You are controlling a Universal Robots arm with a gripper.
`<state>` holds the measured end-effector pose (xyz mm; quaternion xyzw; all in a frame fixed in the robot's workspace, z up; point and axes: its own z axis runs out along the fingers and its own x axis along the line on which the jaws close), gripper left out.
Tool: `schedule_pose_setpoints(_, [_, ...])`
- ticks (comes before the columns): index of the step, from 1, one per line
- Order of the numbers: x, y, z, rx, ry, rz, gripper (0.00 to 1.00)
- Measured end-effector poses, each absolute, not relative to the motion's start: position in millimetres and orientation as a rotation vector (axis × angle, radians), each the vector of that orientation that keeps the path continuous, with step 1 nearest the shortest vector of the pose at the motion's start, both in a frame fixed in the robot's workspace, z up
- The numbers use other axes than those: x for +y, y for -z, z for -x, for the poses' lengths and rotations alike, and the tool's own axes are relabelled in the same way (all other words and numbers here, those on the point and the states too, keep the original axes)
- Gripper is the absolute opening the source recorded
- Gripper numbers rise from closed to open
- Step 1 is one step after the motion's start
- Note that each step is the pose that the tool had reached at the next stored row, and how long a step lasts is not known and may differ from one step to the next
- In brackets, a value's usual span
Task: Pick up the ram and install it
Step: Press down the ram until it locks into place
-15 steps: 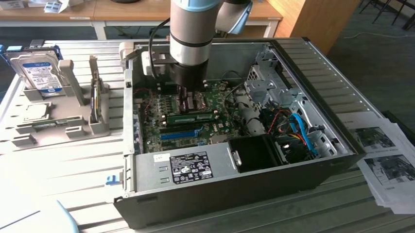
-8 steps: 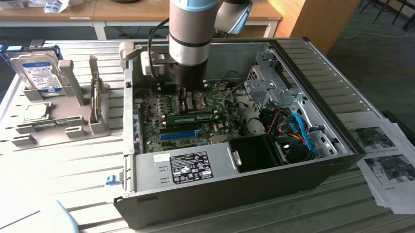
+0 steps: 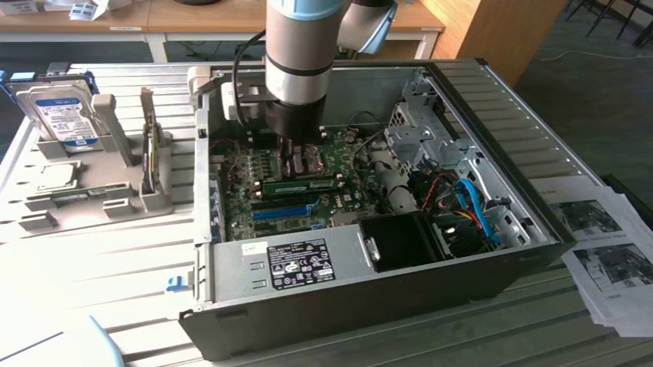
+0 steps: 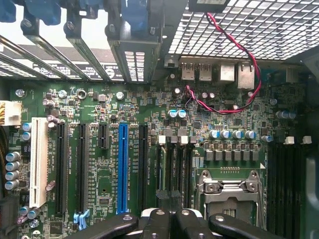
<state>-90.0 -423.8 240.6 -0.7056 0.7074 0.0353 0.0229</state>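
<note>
Black steel case lies open on the counter, motherboard inside. Claw is down in it, shut, right above the ram, which lies along its slot. Best press straight down, evenly. Grey rack holds a drive.

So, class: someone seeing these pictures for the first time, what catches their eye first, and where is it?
The robot arm plunges into the open computer case, its hand shut just above the green motherboard. A green ram lies on the board just below the hand. At the exterior view's left, a hard drive stands upright in a grey holder.
</note>
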Motion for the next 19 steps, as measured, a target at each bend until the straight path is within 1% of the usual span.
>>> schedule_pose_setpoints(19, [-423.8,-237.0,94.3,2.191,-0.109,2.185,0.09])
